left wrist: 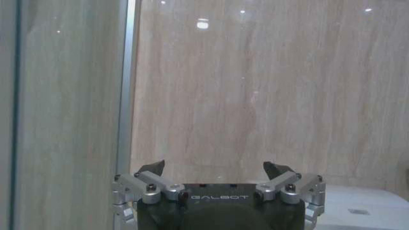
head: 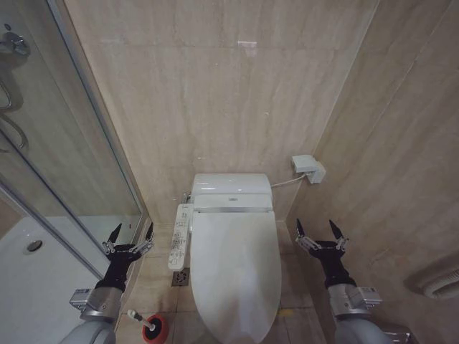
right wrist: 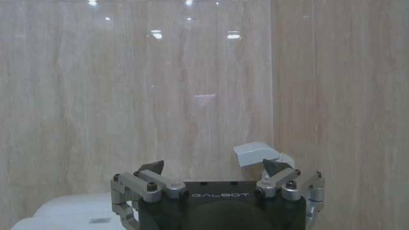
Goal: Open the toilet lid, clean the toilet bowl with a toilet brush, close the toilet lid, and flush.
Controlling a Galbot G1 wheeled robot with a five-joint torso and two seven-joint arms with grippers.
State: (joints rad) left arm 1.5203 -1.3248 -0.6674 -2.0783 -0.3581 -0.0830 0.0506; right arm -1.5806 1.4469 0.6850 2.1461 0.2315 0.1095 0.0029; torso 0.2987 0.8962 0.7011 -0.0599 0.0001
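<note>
Toilet lid (head: 235, 272), a glossy white plastic oval, lies closed over the white ceramic toilet bowl (head: 231, 188) ahead of us, against a beige stone wall (head: 229, 93). Our left gripper (head: 131, 237) and right gripper (head: 320, 235) hover either side, fingers spread wide, holding nothing. A small toilet brush (head: 136, 316) rests in its round red holder (head: 155, 330) on the floor, near our left arm.
</note>
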